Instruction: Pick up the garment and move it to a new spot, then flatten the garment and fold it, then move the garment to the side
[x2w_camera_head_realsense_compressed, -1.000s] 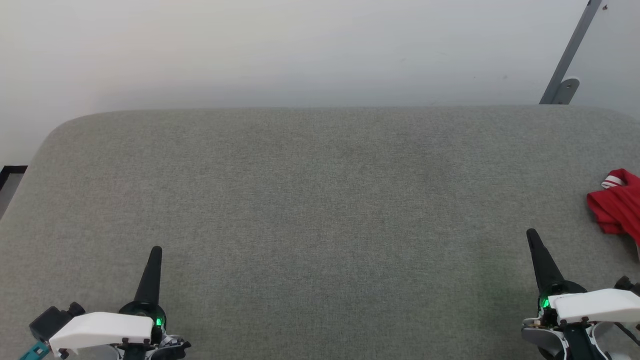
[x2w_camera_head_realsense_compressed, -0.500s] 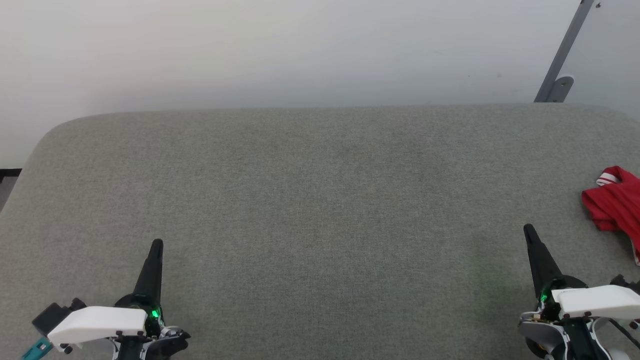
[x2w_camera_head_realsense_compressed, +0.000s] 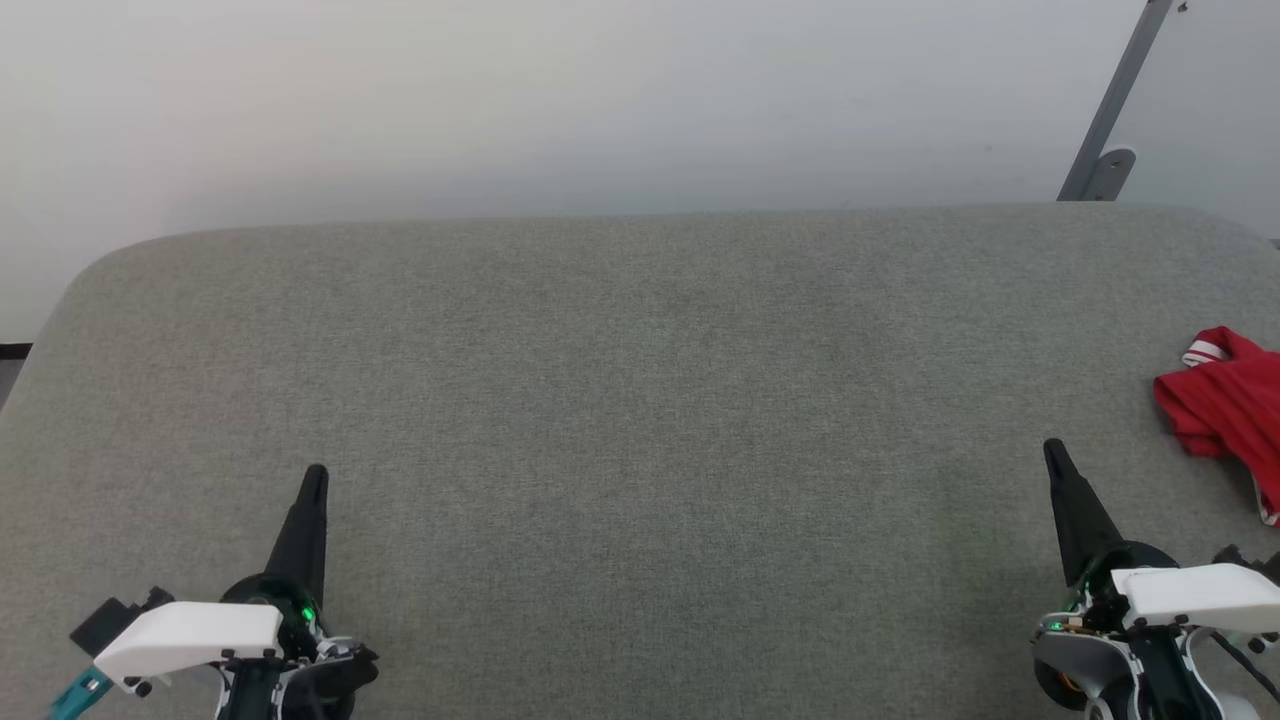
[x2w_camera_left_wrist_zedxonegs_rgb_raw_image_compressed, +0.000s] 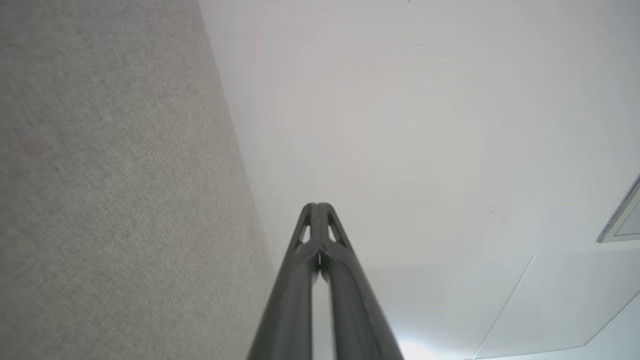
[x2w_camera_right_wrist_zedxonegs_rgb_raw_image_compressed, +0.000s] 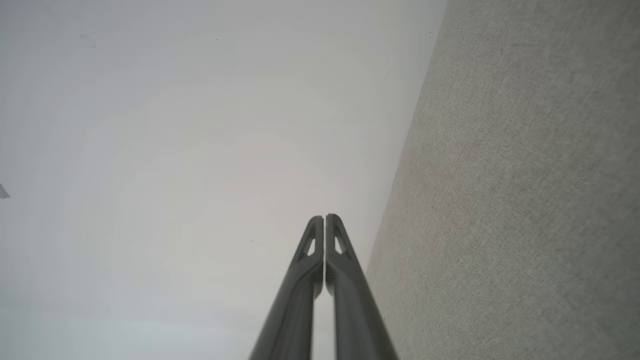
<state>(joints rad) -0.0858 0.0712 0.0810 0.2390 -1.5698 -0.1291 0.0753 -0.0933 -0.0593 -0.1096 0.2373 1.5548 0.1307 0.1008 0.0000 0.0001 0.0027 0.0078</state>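
The garment lies rumpled at the far right of the grey padded top, cut off by the head view's edge, so folded or not: can't tell. L gripper and R gripper sit low, fingers pressed together, nothing pinched; R is near the cloth, not touching. Fits 2 stages: cloth awaiting pickup, or already set aside. If a grab is due, R is closer and needs its fingers spread.

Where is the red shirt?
In the head view, the red shirt lies bunched on the grey table at the picture's right edge, past the right gripper.
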